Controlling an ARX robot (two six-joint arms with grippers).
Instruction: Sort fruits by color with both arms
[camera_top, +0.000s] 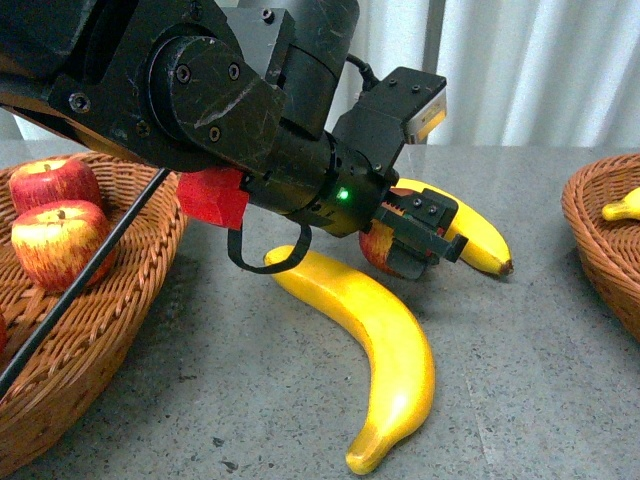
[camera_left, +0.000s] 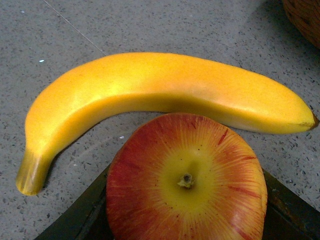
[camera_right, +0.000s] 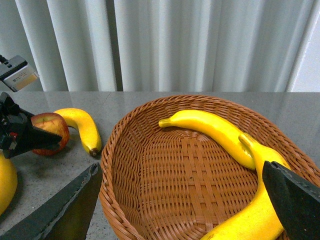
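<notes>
Partway: three apples (camera_top: 55, 215) in left basket (camera_top: 120, 330), two bananas (camera_right: 220, 132) in right basket (camera_right: 150, 200), left gripper (camera_top: 415, 240) clamped on table apple (camera_left: 186, 180), two table bananas (camera_top: 370, 340) left; right gripper (camera_right: 175, 200) spread, empty.

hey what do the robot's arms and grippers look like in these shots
The left arm is bulky scuffed black metal with bolt heads, a red block, a lit green light, and black cables. Its left gripper has black jaws. The right gripper shows only dark wedge-shaped fingers.
</notes>
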